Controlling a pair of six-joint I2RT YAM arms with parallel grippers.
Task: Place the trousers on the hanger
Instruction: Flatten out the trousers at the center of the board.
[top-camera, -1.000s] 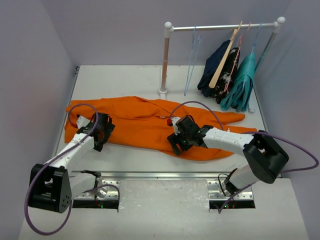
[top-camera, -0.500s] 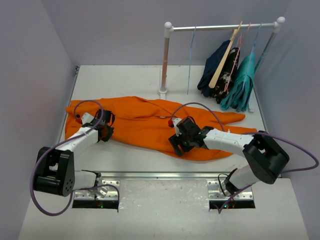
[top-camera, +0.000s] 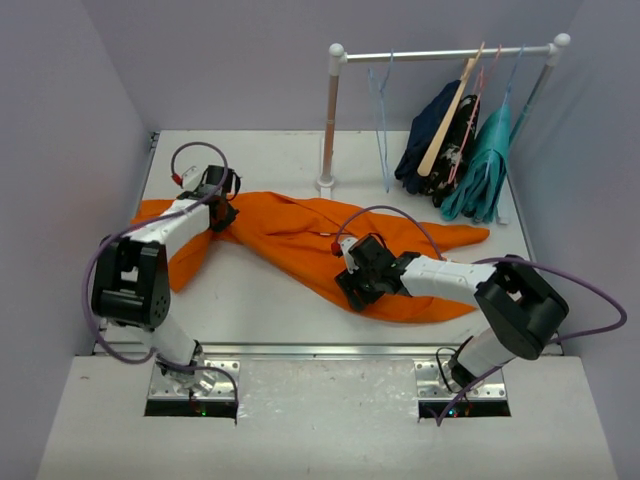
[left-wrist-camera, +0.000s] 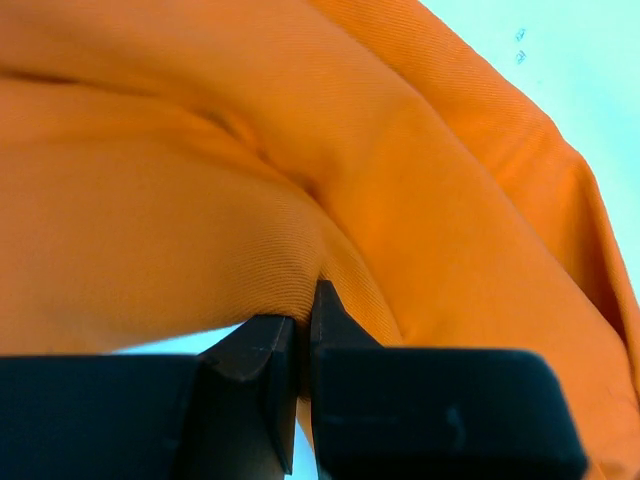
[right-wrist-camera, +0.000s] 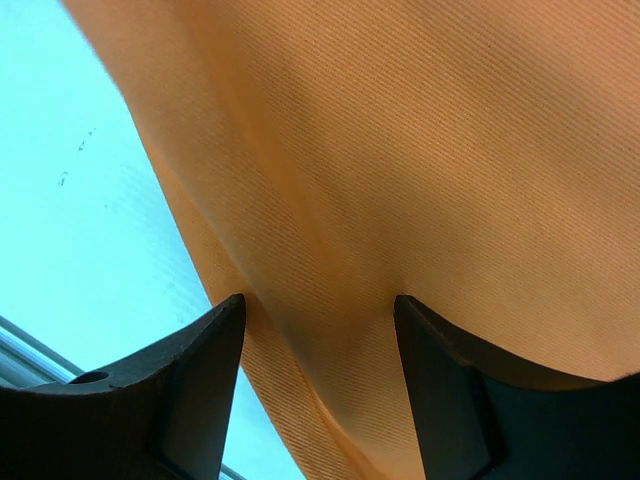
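Note:
The orange trousers (top-camera: 290, 235) lie spread across the table, bunched at the left. My left gripper (top-camera: 224, 208) is at their far left part, shut on a raised fold of the orange cloth (left-wrist-camera: 200, 200), its jaws (left-wrist-camera: 305, 320) pinched tight on it. My right gripper (top-camera: 351, 288) rests on the trousers' near edge. It is open, and its two fingers (right-wrist-camera: 318, 305) straddle a ridge of orange cloth (right-wrist-camera: 400, 150) beside the bare table. The pale blue wire hanger (top-camera: 384, 140) hangs on the rail at the back, away from both grippers.
A white clothes rail (top-camera: 440, 53) on a post (top-camera: 331, 120) stands at the back right. It carries a tan wooden hanger (top-camera: 445, 125), a pink wire hanger (top-camera: 470, 120), a navy garment (top-camera: 425, 135) and a teal garment (top-camera: 480, 165). Grey walls close in on both sides.
My left gripper shut on the trousers and swung back and away from me, dragging the left part of the cloth into a fold. My right gripper stayed put and its jaws narrowed slightly.

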